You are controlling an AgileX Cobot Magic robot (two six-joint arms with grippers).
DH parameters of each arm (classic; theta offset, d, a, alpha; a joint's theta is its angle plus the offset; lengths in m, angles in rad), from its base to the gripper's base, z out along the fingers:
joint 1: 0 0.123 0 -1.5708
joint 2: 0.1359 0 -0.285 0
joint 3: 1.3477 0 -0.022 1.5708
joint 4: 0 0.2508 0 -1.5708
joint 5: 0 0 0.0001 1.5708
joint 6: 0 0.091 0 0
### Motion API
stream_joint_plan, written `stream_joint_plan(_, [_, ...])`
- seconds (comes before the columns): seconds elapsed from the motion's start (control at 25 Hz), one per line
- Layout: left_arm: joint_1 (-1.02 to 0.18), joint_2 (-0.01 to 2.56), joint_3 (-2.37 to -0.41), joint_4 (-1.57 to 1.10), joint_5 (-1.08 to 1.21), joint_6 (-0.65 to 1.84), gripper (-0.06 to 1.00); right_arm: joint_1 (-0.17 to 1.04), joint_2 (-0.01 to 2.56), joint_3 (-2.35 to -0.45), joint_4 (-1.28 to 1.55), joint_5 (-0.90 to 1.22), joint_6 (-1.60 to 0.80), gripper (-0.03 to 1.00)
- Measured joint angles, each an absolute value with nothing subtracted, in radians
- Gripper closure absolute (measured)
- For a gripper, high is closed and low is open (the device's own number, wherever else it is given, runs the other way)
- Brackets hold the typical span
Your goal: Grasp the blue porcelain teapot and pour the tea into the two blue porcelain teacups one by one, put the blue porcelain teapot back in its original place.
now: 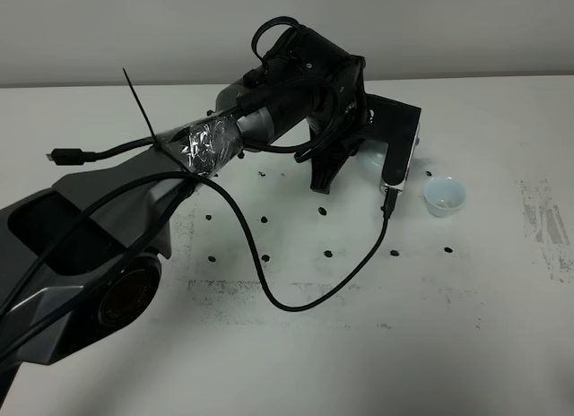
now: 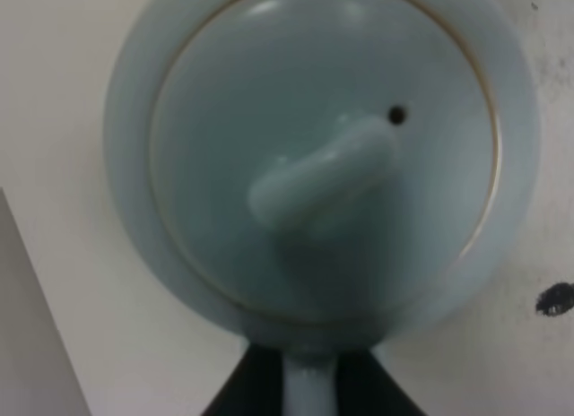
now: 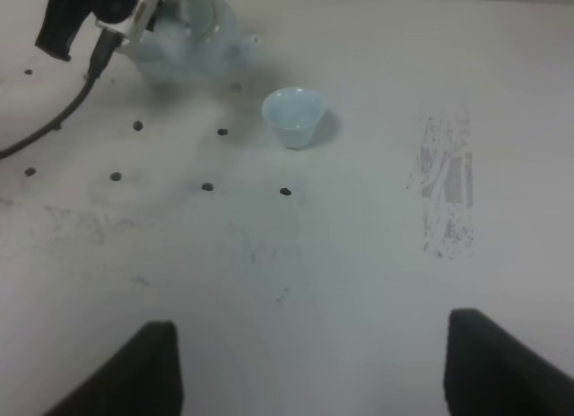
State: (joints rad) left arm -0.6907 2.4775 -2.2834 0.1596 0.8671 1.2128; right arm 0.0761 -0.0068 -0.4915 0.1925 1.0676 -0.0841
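From my station, the left tool (image 2: 309, 385) is clamped on the loop handle (image 2: 309, 405) of the blue porcelain teapot (image 2: 126, 120), a dark finger on each side of the pale strap. The pot is glossy, sky-blue and round. Its domed lid (image 2: 269, 75) is edged by a thin gold-brown line, with a stubby rounded knob (image 2: 323, 169) and one small vent hole (image 2: 396, 115). In the overhead view the pot sits at about 1 o'clock from the bench's middle, mostly hidden under the arm. I cannot tell whether its foot touches the bench.

I count one teapot and one teacup (image 1: 445, 196). The cup is a small, smooth, handleless bowl, upright, near the pot at its 4 o'clock and not touching it.

The right tool (image 3: 314, 344) hangs with its two dark fingers well apart, holding nothing.

The bench (image 1: 359, 362) is matte white, speckled with black dots (image 1: 329, 254) and rubbed with grey scuff marks (image 1: 547, 228) toward 3 o'clock. One black cable (image 1: 269, 281) loops across it. Crinkled foil (image 1: 208, 143) wraps the left arm. A plain pale wall (image 1: 448, 30) closes the far side at 12 o'clock.
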Motion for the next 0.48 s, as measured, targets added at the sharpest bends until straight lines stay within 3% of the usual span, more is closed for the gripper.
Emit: stream_joint_plan(0.48, [-0.698,2.478,-2.283,0.204,0.835,1.3,0.9,0.076,-0.007,-0.491,0.192,1.068,-0.084,0.38])
